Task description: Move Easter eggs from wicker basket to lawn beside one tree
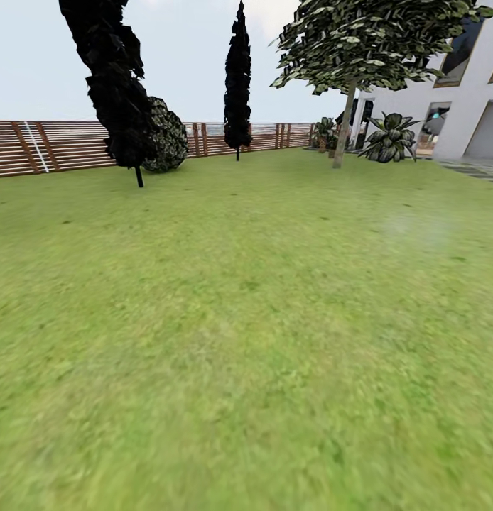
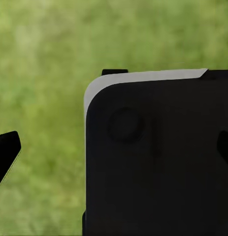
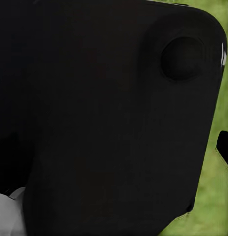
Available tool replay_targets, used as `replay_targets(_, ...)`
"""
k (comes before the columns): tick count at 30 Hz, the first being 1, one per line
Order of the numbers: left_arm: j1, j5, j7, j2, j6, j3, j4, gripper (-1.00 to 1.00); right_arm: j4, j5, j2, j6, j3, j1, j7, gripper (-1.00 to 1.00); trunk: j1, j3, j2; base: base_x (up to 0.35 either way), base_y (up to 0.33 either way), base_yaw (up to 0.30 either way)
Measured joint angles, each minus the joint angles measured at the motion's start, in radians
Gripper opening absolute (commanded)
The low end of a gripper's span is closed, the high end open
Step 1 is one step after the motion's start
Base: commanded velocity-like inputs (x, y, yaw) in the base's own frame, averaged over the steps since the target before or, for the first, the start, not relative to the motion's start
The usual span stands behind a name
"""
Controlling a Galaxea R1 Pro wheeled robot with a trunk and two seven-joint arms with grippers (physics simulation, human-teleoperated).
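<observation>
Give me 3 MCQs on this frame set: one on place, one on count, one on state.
1. Where does the leafy tree with the pale trunk stand in the head view?
A. far right, near the white building
B. centre foreground
C. behind the fence

2. How many dark narrow columnar trees show in the head view?
A. none
B. two
C. five

3. What state is the lawn ahead in?
A. paved over
B. flooded
C. open grass, slightly patchy

Answers: 1 A, its trunk rises beside the building at far right. 2 B, one at left, one at the fence. 3 C, green grass runs right to the fence.
</observation>
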Motion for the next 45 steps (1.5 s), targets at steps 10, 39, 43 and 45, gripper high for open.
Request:
replay_targets(10, 0.000, 0.000, 0.000, -0.001, 0.000, -0.001, 0.000, 1.00, 0.000, 0.000, 0.000, 0.000, 0.000, 0.000, 0.000, 1.00, 0.000, 0.000, 0.000, 0.337, 0.000, 0.000)
replay_targets(39, 0.000, 0.000, 0.000, 0.000, 0.000, -0.001, 0.001, 1.00, -0.010, -0.001, 0.003, -0.002, -0.001, 0.000, 0.000, 1.00, 0.000, 0.000, 0.000, 0.329, 0.000, 0.000)
replay_targets(43, 0.000, -0.001, 0.000, 0.000, 0.000, -0.003, 0.001, 1.00, -0.019, -0.003, 0.005, -0.003, -0.002, 0.000, 0.000, 1.00, 0.000, 0.000, 0.000, 0.332, 0.000, 0.000)
replay_targets(45, 0.000, -0.001, 0.000, 0.000, 0.000, -0.005, 0.001, 1.00, -0.022, -0.004, 0.006, -0.003, -0.003, 0.000, 0.000, 1.00, 0.000, 0.000, 0.000, 0.334, 0.000, 0.000)
